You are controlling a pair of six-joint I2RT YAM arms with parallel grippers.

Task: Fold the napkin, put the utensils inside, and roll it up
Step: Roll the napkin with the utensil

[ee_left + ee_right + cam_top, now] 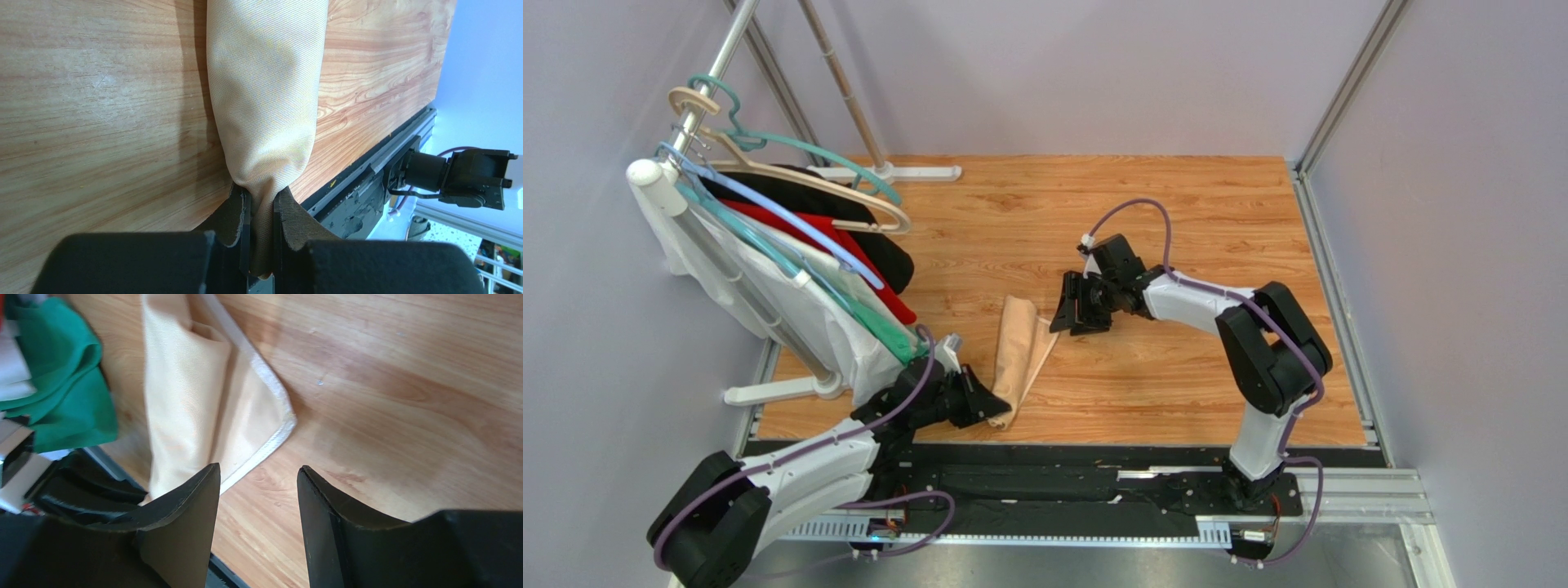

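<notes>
The pale peach napkin [1017, 355] lies rolled into a narrow bundle on the wooden table, its loose hemmed corner pointing right. My left gripper [1001, 407] is shut on the bundle's near end; in the left wrist view the cloth [267, 92] is pinched between both pads. My right gripper [1071, 306] hovers just right of the napkin's far end, open, with only bare wood between its fingers [184, 508]. In the right wrist view the napkin [184, 398] lies ahead and to the left. The utensils are not visible.
A rack of hangers with white, red, black and green garments [805, 263] stands at the table's left. The green cloth [55, 386] shows beside the napkin. The black base rail [1075, 484] runs along the table's near edge.
</notes>
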